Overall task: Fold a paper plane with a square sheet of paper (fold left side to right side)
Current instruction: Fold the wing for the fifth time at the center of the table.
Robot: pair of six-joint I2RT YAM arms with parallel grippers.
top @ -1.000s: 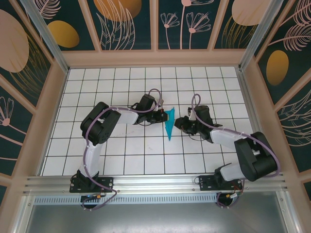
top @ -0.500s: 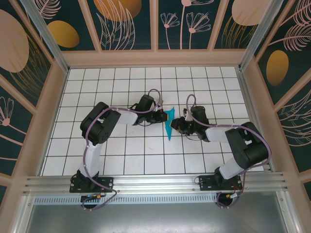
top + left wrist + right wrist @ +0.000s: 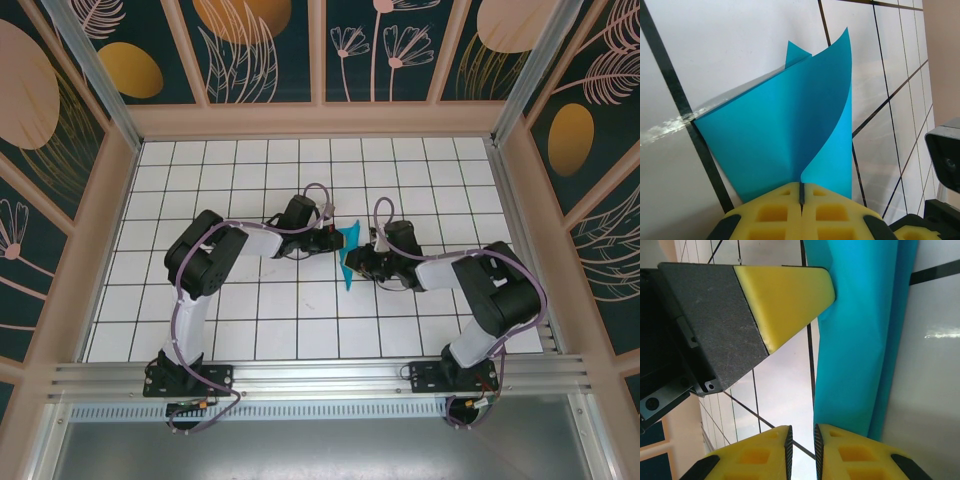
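Nearest me, the two arm bases sat bolted to the aluminium rail point(image 3: 320, 378) at the table's near edge. The left arm point(image 3: 195, 265) and right arm point(image 3: 500, 310) both bent inward, so their wrists met around the middle of the white gridded table point(image 3: 250, 330). Between them lay the teal paper wedge point(image 3: 346, 272), a narrow creased sliver with its point toward the near side and its wider end toward the far side.

The right gripper point(image 3: 360, 262) sat low to the table, just right of the paper's middle stretch. Through its wrist camera its yellow pads point(image 3: 855, 452) were almost together, with a thin slit between them and only the table showing in it. The paper's edge ran down behind one pad (whether it touched the sheet there I couldn't make out).

A little farther off, the left gripper point(image 3: 333, 240) reached in from the left at the wedge's wide end. Its own pads point(image 3: 775, 215) were pressed flat together on the paper, pinching the layers, while one flap curled up loose above the rest. The tip of one left finger point(image 3: 785, 295) rested against the paper's edge.

Beyond all that stood the far wall point(image 3: 380, 50), dark panels painted with pale flowers and orange discs.
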